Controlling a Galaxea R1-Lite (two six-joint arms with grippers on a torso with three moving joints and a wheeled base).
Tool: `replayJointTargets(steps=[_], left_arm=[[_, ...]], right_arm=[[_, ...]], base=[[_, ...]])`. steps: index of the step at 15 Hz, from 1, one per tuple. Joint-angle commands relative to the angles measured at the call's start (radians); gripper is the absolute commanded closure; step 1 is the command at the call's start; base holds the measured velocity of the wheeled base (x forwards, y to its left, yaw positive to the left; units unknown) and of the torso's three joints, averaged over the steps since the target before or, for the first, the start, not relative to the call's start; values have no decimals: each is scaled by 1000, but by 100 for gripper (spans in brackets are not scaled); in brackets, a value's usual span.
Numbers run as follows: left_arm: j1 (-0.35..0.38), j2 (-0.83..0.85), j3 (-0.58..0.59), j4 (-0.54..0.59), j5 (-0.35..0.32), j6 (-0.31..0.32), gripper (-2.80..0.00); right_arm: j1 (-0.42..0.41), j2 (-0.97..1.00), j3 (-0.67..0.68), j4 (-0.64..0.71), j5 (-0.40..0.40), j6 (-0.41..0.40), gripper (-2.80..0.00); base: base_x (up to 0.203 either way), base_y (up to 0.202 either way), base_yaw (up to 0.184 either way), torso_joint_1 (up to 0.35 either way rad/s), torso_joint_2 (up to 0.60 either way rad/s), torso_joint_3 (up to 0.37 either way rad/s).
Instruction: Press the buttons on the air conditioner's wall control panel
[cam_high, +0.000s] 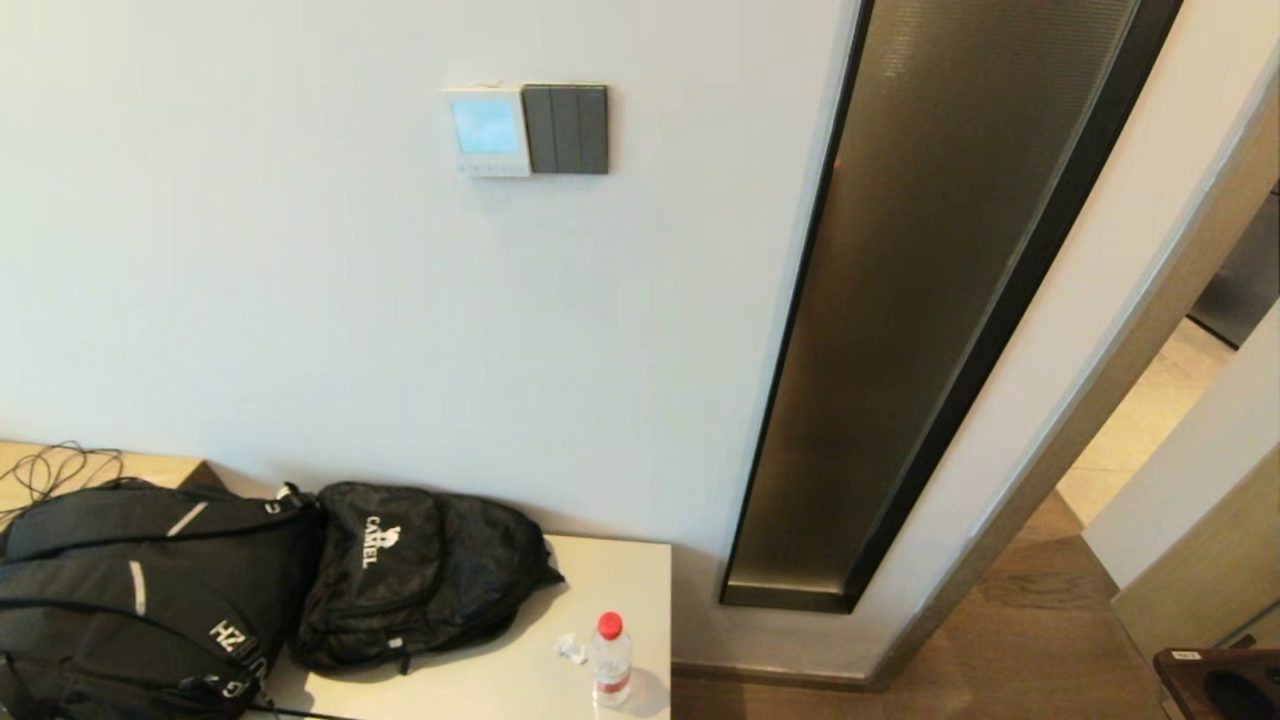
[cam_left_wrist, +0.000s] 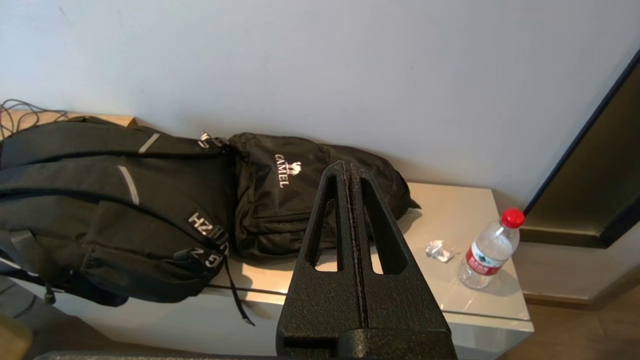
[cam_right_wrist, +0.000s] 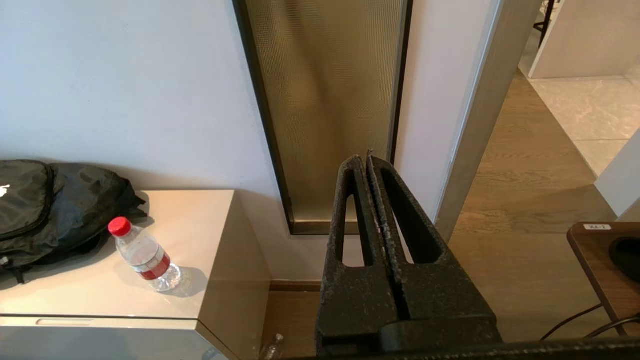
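White wall (cam_high: 300, 300) carries one control panel (cam_high: 487, 131); two backpacks (cam_high: 150, 590), one bottle (cam_high: 609, 660) below; both grippers' fingers (cam_left_wrist: 350, 175) closed.

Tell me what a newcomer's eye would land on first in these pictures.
Against the bare wall, the small white air conditioner's wall control panel with its light-blue screen stands out, touching a dark grey switch plate on its right. Below, two black backpacks fill a low cabinet, with a red-capped water bottle near its right end. Both the left gripper and right gripper are shut, low and far from the panel.
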Motion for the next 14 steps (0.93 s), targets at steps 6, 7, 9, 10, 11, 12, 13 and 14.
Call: replayJointTargets(steps=[6, 7, 9, 10, 11, 12, 13, 14], left_arm=[[0, 4, 2, -6, -2, -13, 0], [0, 4, 2, -6, -2, -19, 0], [0, 2, 2, -7, -2, -25, 0], [0, 2, 7, -26, -1, -31, 0], [0, 2, 10, -36, 1, -36, 0], [0, 2, 10, -35, 1, -36, 0], [0, 2, 10, -36, 1, -36, 0], [0, 2, 10, -35, 1, -36, 0]], right_arm=[[-1, 1, 0, 0, 0, 0, 0], [-1, 1, 0, 0, 0, 0, 0], [1, 1, 0, 0, 0, 0, 0], [-1, 1, 0, 0, 0, 0, 0], [-1, 1, 0, 0, 0, 0, 0], [0, 1, 0, 0, 0, 0, 0], [0, 1, 0, 0, 0, 0, 0], [0, 1, 0, 0, 0, 0, 0]], base=[[0, 0, 0, 0, 0, 0], [0, 0, 0, 0, 0, 0], [0, 0, 0, 0, 0, 0], [0, 0, 0, 0, 0, 0], [0, 0, 0, 0, 0, 0], [0, 0, 0, 0, 0, 0], [0, 0, 0, 0, 0, 0], [0, 0, 0, 0, 0, 0]])
